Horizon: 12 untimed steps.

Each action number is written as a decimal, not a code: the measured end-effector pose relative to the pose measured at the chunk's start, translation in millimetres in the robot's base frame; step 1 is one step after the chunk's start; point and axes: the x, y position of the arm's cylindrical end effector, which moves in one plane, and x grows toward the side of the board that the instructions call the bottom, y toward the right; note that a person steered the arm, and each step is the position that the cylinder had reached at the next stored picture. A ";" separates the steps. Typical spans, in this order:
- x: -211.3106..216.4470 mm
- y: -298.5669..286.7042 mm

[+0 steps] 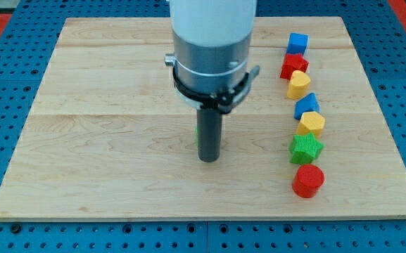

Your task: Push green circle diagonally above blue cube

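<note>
Peeking out as a thin green sliver at the rod's left edge, the green circle [197,132] sits almost wholly hidden behind the tip [209,159] near the bench's [104,140] middle, likely because the rod is set against it to push; the arm carries no jaws, so there is nothing to clench or release. The blue cube [297,43] heads a column along the view's right, above a red star [293,65], yellow block [299,83], second blue block [306,105], yellow hexagon [312,123], green star [306,147] and red cylinder [307,180]. Bare wood lies between rod and column, so a run up and to the right looks unobstructed, though the bench's top edge is close to the cube.
</note>
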 end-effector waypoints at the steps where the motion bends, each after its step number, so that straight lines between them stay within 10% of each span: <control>1: -17.4 -5.7; 12: -137.3 6.1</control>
